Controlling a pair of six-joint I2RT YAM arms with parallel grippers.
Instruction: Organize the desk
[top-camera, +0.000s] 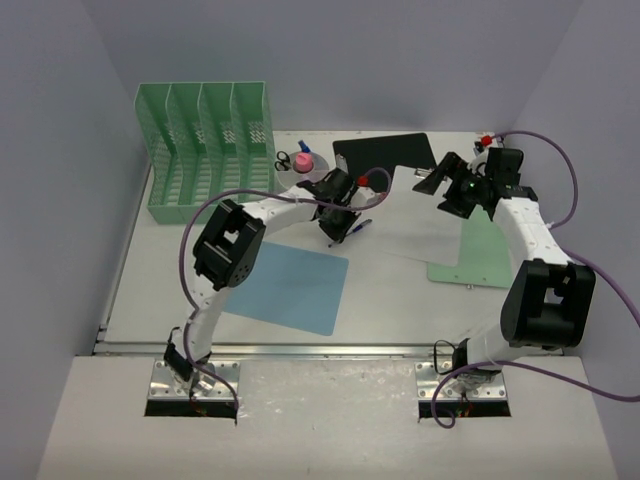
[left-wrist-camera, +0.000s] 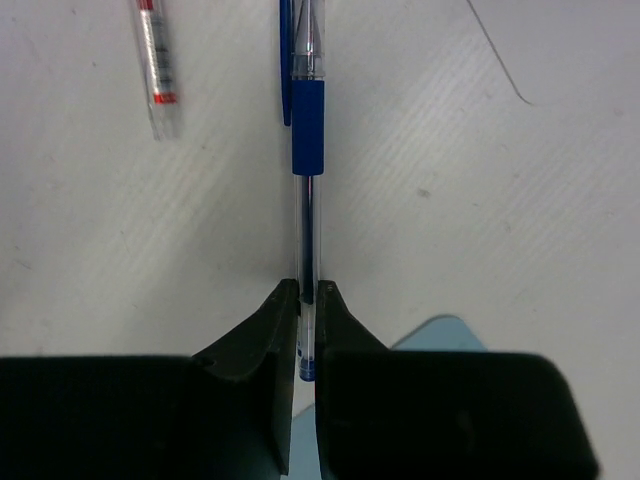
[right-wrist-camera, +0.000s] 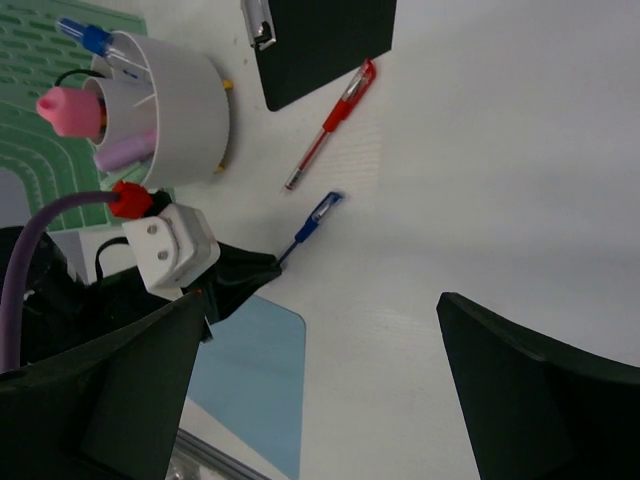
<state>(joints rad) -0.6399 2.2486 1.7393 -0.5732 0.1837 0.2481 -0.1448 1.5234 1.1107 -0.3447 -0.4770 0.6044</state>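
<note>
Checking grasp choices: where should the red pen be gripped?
Across its barrel, mid-length, coming straight down from above. The red pen lies flat on the desk, and one end sits close to the black clipboard, so the middle is freer.

Your left arm (top-camera: 270, 212) stretched forward, left gripper (left-wrist-camera: 308, 290) pinched tight on blue pen (left-wrist-camera: 308, 130). Your right arm (top-camera: 525, 225) elbowed inward, right gripper (right-wrist-camera: 322, 300) jaws wide apart.

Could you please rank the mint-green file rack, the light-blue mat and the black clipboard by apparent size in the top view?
Largest to smallest:
mint-green slotted file rack
light-blue flat mat
black rectangular clipboard
</note>
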